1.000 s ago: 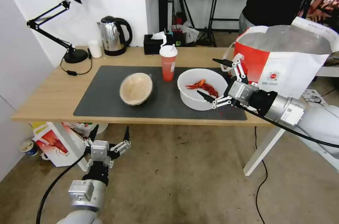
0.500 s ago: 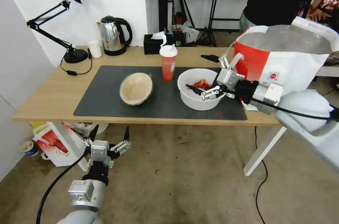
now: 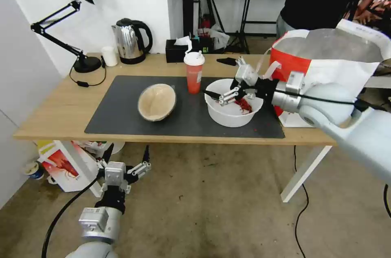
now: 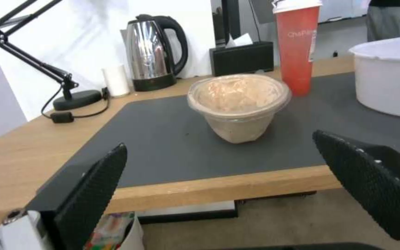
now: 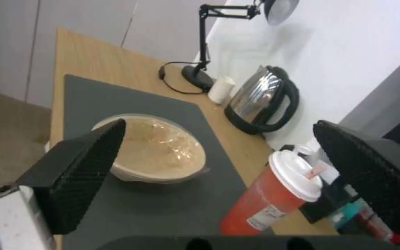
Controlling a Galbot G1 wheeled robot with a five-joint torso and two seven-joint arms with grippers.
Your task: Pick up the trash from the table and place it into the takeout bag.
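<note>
The right gripper (image 3: pixel 222 81) hung wide open over the white bowl (image 3: pixel 233 103), which sat at three o'clock on the mat (image 3: pixel 122 105). Pickup looked under way; next, clamping the red cup.

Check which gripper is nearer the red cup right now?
Right. The right gripper hangs open over the white bowl, just beside the red cup. The left gripper sits open below the table edge.
</note>
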